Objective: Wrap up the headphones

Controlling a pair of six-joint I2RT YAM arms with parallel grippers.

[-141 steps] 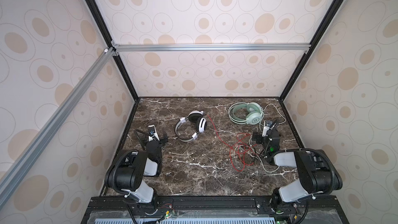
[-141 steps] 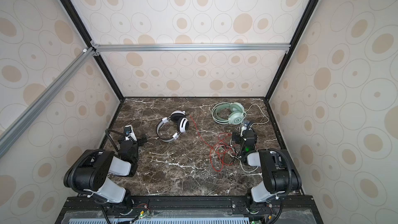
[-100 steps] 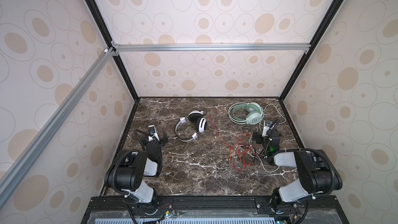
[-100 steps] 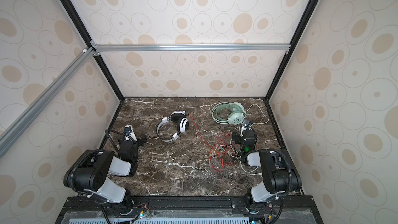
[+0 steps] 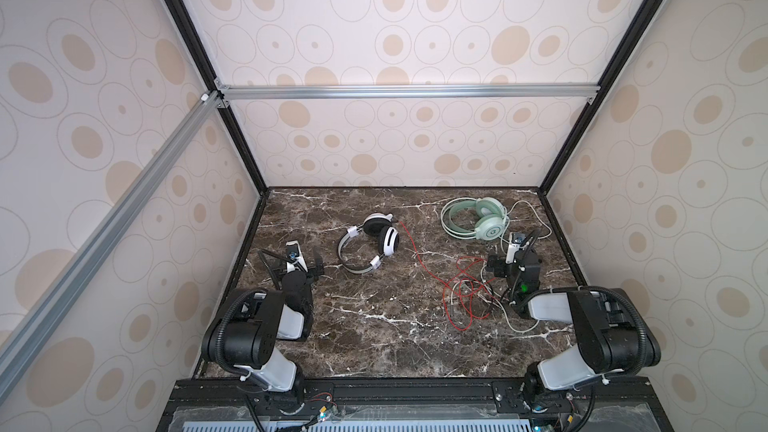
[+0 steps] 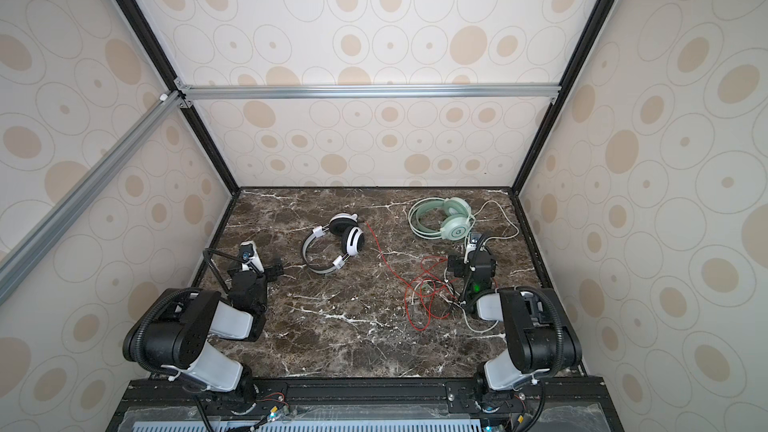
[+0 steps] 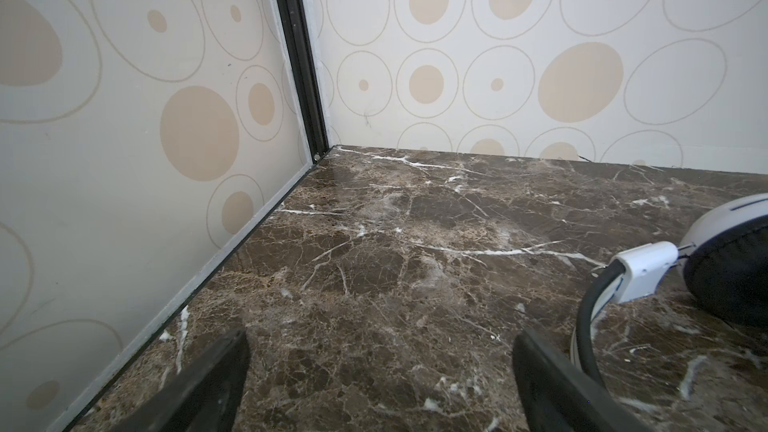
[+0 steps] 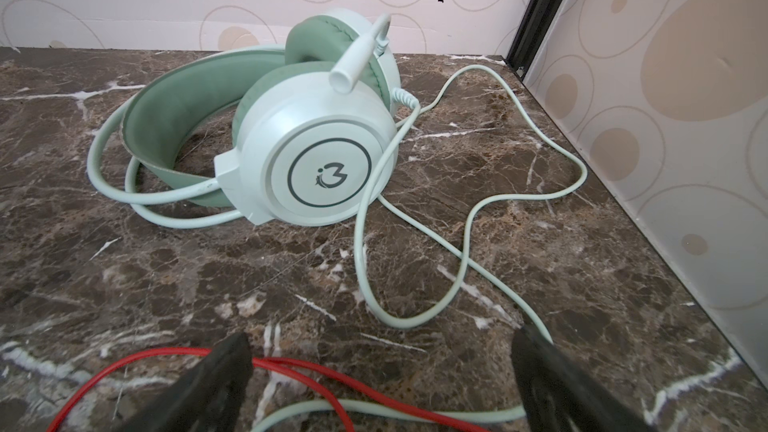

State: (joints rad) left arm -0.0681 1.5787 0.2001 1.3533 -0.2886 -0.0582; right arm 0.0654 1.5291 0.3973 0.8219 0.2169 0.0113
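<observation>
The white headphones [image 5: 371, 246] [image 6: 335, 247] with black ear pads lie mid-table, and their red cord [image 5: 419, 252] runs to a tangle [image 5: 467, 297] by the right arm. At the back right lie the mint-green headphones [image 5: 478, 222] [image 8: 299, 135], whose pale cord [image 8: 469, 218] loops toward the wall. My left gripper [image 5: 300, 268] [image 7: 380, 376] stands open over bare marble, with the white headband [image 7: 590, 317] beside one finger. My right gripper [image 5: 513, 261] [image 8: 380, 376] is open low above the table, the red cord [image 8: 299, 367] and the pale cord lying loose between its fingers.
Patterned walls [image 5: 665, 209] close in the dark marble table [image 5: 374, 326] on three sides. A black corner post [image 7: 299, 56] stands near the left gripper. The right wall [image 8: 665, 118] is close to the right gripper.
</observation>
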